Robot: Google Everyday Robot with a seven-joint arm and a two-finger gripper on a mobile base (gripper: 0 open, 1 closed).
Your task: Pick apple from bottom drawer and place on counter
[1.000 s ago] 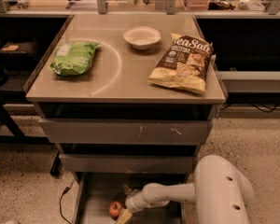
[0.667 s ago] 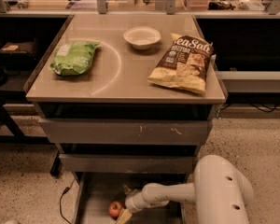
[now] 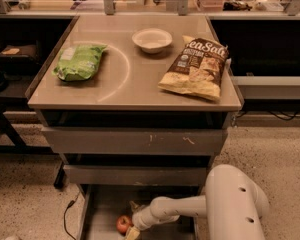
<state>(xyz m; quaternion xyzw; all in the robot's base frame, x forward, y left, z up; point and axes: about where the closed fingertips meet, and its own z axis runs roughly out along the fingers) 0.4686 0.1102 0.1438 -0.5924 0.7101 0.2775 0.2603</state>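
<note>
One apple: in the open bottom drawer, below the worktop's front edge, not yet lifted. Arm's claw: just beside the apple, perhaps touching; it is open. Remaining, by my judgement: grasp, lift, set down on worktop.

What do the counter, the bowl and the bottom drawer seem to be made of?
The counter: probably laminate or coated board, tan and glossy; it reflects light. The bowl: perhaps ceramic or plastic, pale and smooth. The bottom drawer: likely painted metal, flat dull grey. The gripper is low inside that drawer, beside the apple.
</note>
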